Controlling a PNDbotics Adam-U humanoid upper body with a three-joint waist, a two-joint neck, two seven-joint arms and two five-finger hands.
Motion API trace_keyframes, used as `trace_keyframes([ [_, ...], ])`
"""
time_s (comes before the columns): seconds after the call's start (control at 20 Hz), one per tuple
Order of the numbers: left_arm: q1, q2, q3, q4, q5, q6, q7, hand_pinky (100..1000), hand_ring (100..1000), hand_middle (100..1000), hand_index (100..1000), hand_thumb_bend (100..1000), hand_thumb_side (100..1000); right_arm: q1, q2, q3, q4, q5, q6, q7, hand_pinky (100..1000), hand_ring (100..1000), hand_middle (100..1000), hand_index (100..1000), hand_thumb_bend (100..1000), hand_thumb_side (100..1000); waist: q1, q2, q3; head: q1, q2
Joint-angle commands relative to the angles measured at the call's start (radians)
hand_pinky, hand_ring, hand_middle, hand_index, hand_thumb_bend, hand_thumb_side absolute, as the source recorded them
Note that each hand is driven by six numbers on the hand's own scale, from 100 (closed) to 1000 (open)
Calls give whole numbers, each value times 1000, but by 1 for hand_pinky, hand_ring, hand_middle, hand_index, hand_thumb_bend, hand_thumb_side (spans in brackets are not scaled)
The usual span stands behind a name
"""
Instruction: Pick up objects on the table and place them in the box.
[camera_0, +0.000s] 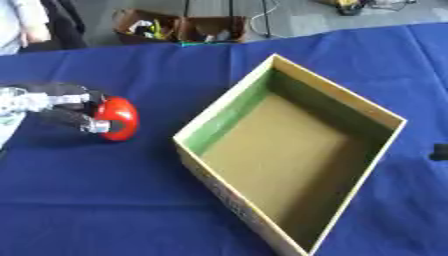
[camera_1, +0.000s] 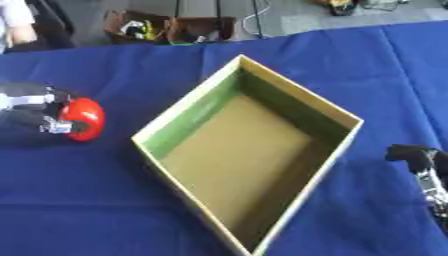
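The red round object (camera_0: 120, 118), could be a tomato or apple, sits at the middle left of the frame on the blue tablecloth (camera_0: 96, 200), and the robot's left hand (camera_0: 61, 107) has its fingers curled around it from the left side, so it looks like it's got hold of it. Whether it's off the cloth yet is hard to tell. The box (camera_0: 385, 117) is open and looks empty, sitting askew in the centre just to the right of the red thing, with its near-left wall between the two. To do this bit well the hand probably wants to lift enough to clear that wall before swinging right, then let go low over the brown floor so it doesn't roll or bounce. The right hand (camera_1: 422, 165) shows at the lower right edge of the right eye view, idle; can't tell how its fingers sit.
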Motion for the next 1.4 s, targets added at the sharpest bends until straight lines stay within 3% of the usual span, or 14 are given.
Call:
trace_keyframes([
  [0.05,-21,18,-1,-5,-12,-1,-2,691,810,979,1000,578,944,-3,-3,1,-10,9,4,0,907,858,619,727,100,926,-2,-19,0,5,-5],
  [0.25,-23,15,-2,-6,-32,2,2,673,782,928,1000,568,923,-4,-2,-2,-10,8,5,-5,906,856,619,727,100,923,-1,-19,0,6,-6],
  [0.45,-26,13,-7,-8,-56,4,26,597,690,788,1000,545,875,-3,-1,-2,-10,7,5,-7,907,857,618,728,100,924,-1,-20,-1,6,-6],
  [0.85,-38,-2,-18,-3,-79,9,39,562,634,703,962,514,858,-4,0,-3,-10,6,4,-9,906,856,617,727,100,923,-1,-19,-6,12,-8],
  [1.3,-44,-12,-21,-4,-58,30,63,535,568,575,814,405,825,-1,2,-3,-10,6,8,-8,906,856,617,727,100,925,0,-26,-8,14,-7],
  [1.4,-46,-11,-20,-8,-49,37,69,520,544,544,760,349,780,0,2,-3,-10,7,11,-7,906,856,617,727,100,927,0,-28,-7,13,-7],
])
